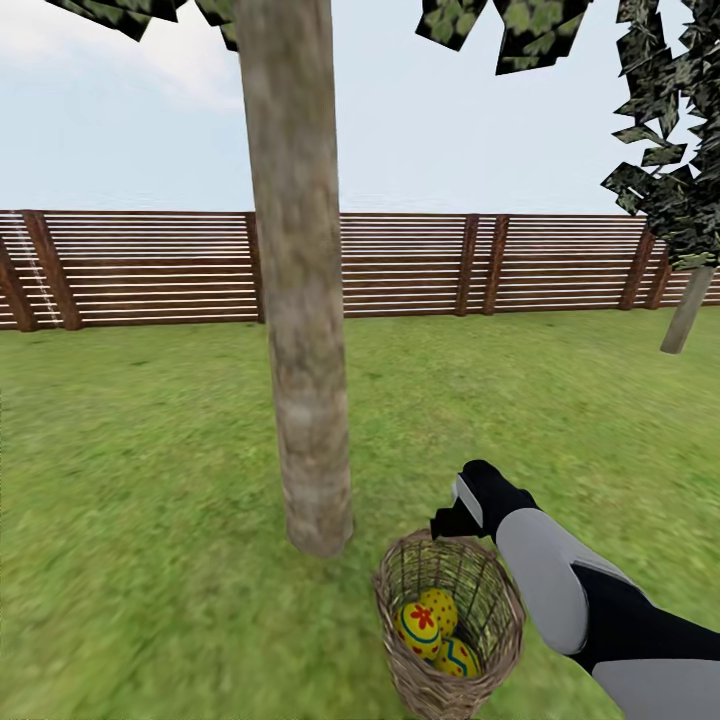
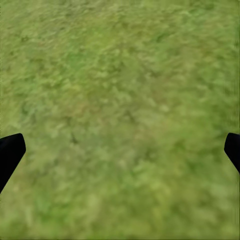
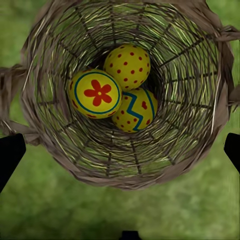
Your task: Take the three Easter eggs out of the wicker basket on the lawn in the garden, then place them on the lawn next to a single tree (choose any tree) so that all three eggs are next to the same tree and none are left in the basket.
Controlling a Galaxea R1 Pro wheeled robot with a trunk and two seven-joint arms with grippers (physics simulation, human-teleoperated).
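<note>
Eggs (image 3: pixel 117 90), all three, sit bunched at the bottom of the basket (image 1: pixel 400 590) just beside the tree (image 1: pixel 300 300). Right claw (image 3: pixel 120 150) hangs spread wide above the rim. Honestly, they're packed so tight a finger could wedge between two or snag the wicker and tip it over.

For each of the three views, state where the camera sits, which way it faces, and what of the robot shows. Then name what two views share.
Head view: on the robot's head, facing forward and down over the lawn to the tree and fence; the right arm and right hand show above the wicker basket.
Left wrist view: near the left hand, facing down on grass; dark fingertips at both edges.
Right wrist view: above the basket, looking straight into it at three Easter eggs; fingertips at the edges.
Shared: head and right wrist views both show basket and eggs.
</note>
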